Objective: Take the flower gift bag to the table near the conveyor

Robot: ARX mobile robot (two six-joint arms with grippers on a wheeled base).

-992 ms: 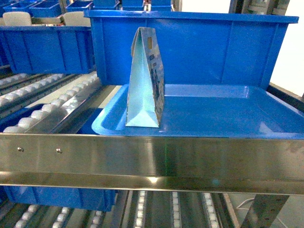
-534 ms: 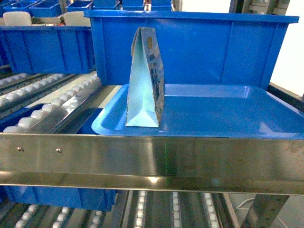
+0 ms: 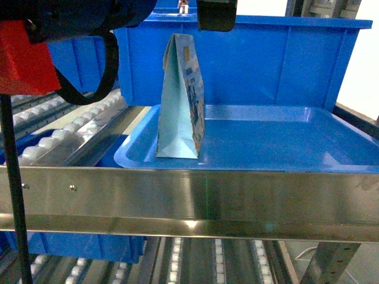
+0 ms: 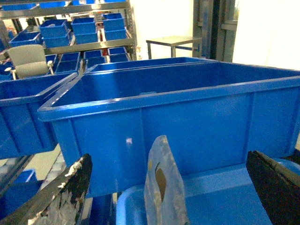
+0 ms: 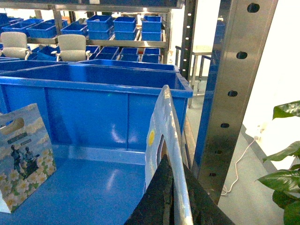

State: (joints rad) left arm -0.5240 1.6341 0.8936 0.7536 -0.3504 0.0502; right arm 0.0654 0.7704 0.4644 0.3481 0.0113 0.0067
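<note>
Above the flower gift bag (image 4: 161,187) on the blue tray (image 3: 284,142), the left hand (image 4: 164,187) hangs open; next, descend and pinch its top.

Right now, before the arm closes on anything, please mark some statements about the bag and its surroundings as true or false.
1. The flower gift bag stands upright on the blue tray. True.
2. The left fingers are shut on its top. False: they are open, one on each side.
3. The bag rests on the white rollers. False: the rollers lie left of the tray.
4. A large blue bin stands behind the bag. True.
5. The right fingers pinch a thin glossy bag. True.
</note>
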